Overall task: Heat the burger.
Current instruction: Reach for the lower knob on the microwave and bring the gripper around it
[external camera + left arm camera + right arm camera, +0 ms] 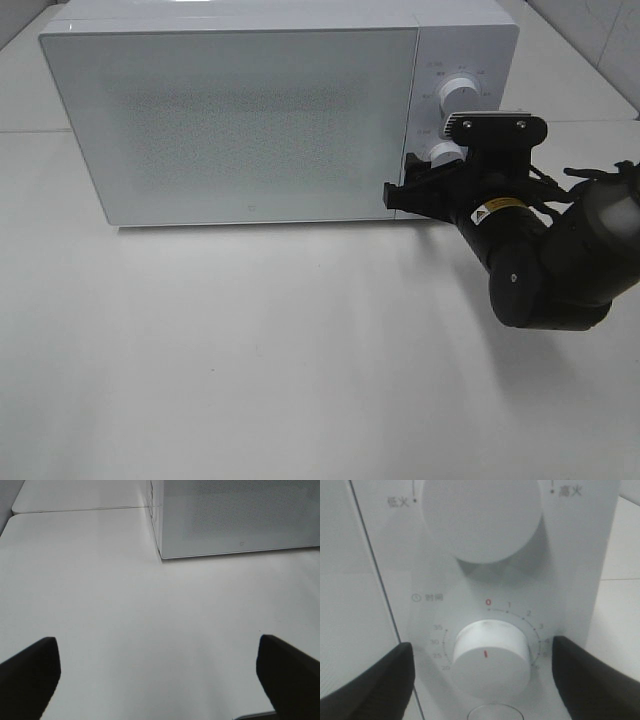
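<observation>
The burger is out of view. The white microwave (240,110) stands at the back of the table with its door shut; its lower front corner also shows in the left wrist view (235,515). My right gripper (425,175) is at the control panel, open, one dark finger (370,680) on each side of the lower timer knob (487,655) with a gap to it. The knob (445,152) has a red mark on its face. My left gripper (160,680) hangs open over bare table in front of the microwave's left end, holding nothing.
A larger white power knob (480,515) sits above the timer knob on the panel (460,93). The white table (250,350) stretches in front of the microwave. A seam between table tops runs behind at the left (75,509).
</observation>
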Robot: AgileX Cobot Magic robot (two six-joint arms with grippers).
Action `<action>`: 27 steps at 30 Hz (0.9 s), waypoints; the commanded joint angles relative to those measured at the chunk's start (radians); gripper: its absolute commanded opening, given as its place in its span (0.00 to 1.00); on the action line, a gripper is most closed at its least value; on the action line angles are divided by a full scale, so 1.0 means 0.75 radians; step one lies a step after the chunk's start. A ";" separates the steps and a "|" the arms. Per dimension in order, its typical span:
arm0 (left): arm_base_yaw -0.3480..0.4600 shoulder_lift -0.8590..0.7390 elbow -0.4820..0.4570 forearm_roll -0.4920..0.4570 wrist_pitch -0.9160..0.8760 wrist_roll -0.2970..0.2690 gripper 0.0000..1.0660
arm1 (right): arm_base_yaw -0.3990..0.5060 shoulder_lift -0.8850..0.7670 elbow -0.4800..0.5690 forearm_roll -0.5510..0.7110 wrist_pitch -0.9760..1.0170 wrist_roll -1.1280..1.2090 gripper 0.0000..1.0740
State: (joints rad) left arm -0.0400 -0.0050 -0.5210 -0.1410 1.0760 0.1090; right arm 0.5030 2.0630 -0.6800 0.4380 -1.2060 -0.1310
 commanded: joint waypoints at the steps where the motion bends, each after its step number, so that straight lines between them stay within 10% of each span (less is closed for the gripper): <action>1: 0.003 -0.021 0.003 -0.004 -0.001 -0.003 0.96 | -0.007 -0.003 -0.019 -0.012 -0.263 -0.004 0.68; 7: 0.003 -0.021 0.003 -0.004 -0.001 -0.003 0.96 | -0.007 -0.003 -0.019 -0.013 -0.263 -0.004 0.58; 17: 0.003 -0.021 0.003 -0.004 -0.001 -0.003 0.96 | -0.007 -0.003 -0.019 -0.019 -0.263 -0.003 0.10; 27: 0.003 -0.021 0.003 -0.004 -0.001 -0.003 0.96 | -0.007 -0.004 -0.019 -0.023 -0.232 -0.003 0.10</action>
State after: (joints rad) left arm -0.0400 -0.0050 -0.5210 -0.1410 1.0760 0.1090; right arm 0.5030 2.0630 -0.6800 0.4450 -1.2060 -0.1310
